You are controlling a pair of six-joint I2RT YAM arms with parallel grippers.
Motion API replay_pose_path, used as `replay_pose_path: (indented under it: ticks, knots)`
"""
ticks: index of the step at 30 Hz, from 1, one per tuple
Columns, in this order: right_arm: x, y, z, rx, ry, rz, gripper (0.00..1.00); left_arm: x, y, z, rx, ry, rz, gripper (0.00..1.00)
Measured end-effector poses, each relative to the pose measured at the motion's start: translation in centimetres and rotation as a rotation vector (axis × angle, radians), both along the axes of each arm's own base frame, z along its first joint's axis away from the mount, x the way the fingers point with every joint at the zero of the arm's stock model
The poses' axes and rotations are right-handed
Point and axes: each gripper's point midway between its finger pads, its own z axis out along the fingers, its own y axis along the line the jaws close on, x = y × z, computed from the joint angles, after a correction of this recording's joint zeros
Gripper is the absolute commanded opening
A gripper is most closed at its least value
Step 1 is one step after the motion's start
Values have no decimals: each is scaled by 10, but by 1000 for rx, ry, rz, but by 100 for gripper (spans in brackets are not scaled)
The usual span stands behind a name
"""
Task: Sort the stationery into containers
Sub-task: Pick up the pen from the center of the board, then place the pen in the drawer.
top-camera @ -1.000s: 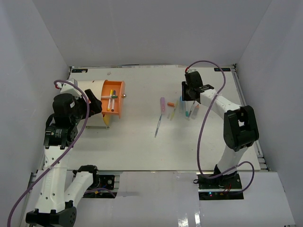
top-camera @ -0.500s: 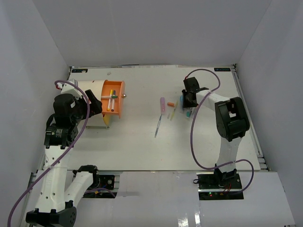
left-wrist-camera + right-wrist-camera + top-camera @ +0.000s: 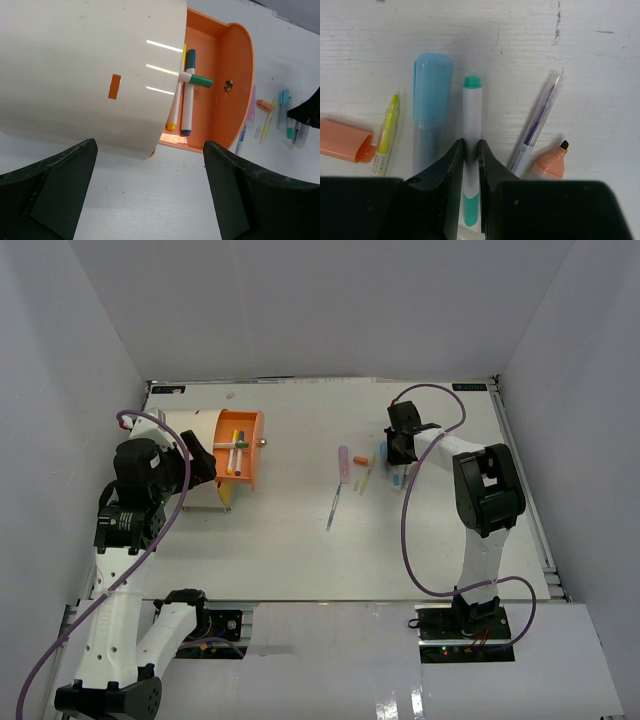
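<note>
Pickup step: your right claw point(image 3: 471, 150) pinches the white-and-green marker point(image 3: 472, 107), which lies on the table point(image 3: 600, 75) among other pens.
Next, lift it clear and carry it to the open orange drawer point(image 3: 220, 60), well apart; your left claw point(image 3: 148, 160) gapes wide.

**Right wrist view.** Fingers point(image 3: 447, 170) of the right gripper point(image 3: 470, 146): black matt plastic, faintly shiny at the edges. Between them lies a white marker point(image 3: 472, 115) of smooth, semi-gloss plastic with a green cap. To the left of the fingers in this view are a light-blue highlighter point(image 3: 431, 100) of frosted, translucent plastic and a yellow pen point(image 3: 387, 130) with a clear barrel. To their right is a clear pen point(image 3: 537, 125) of transparent, glossy plastic. Counter point(image 3: 520, 40): white, matt, finely grained, scuffed and scratched.

**Left wrist view.** Fingers point(image 3: 50, 190) of the left gripper point(image 3: 150, 145): black, matt, slightly grainy. Beyond them, the cream drum point(image 3: 90, 65) is smooth and glossy, with bright streak reflections. The orange drawer point(image 3: 235, 95) is smooth, satin plastic. Its knob point(image 3: 229, 85) is shiny, brass-coloured metal.
</note>
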Motion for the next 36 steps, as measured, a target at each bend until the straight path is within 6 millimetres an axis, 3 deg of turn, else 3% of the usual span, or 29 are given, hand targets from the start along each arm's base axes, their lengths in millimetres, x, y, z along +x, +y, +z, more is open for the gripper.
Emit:
replay_pose_path:
  ticks: [6,10,13,17,19,21,25,31,36]
  knots:
    - [3,-3,3,9,-5,-22,8,0,0,0,0,0,0,98]
    - [6,-3,25,34,-38,-35,8,0,0,0,0,0,0,98]
    - [10,3,68,88,-115,-36,8,0,0,0,0,0,0,98]
    - [11,26,163,230,-299,-17,8,0,0,0,0,0,1,98]
    - [5,51,212,315,-392,23,8,0,0,0,0,0,0,98]
    - [-8,89,256,416,-462,94,8,0,0,0,0,1,0,98]
    - [-41,174,317,609,-522,262,11,0,0,0,-1,2,0,98]
    - [-88,278,355,822,-502,444,13,0,0,0,-1,-1,1,98]
    - [-119,340,347,910,-447,521,16,-2,0,2,-4,-9,2,98]
